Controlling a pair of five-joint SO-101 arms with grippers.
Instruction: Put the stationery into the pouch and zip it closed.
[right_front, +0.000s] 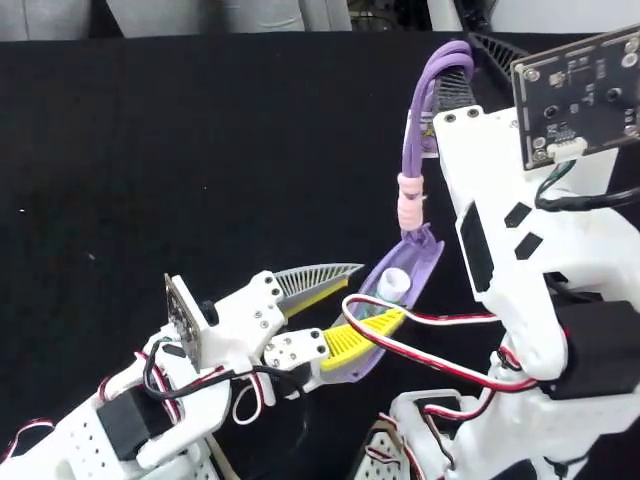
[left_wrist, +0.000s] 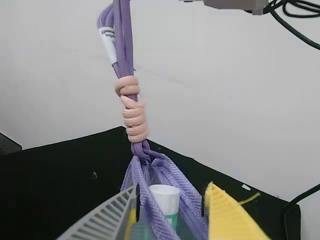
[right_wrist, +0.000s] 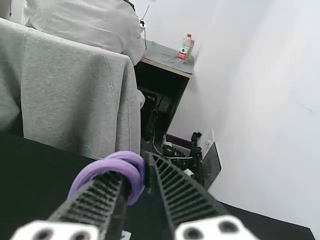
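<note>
Left end effector (left_wrist: 171, 189) releases purple mesh pouch (left_wrist: 189, 202) holding a white tube (left_wrist: 164, 196).

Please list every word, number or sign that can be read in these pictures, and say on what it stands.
White tag on the purple cord: dark print, too small to read.
Bottle on the far desk: label too small to read.
Circuit board in the high view: markings too blurred to read.
So no text can be quoted.
</note>
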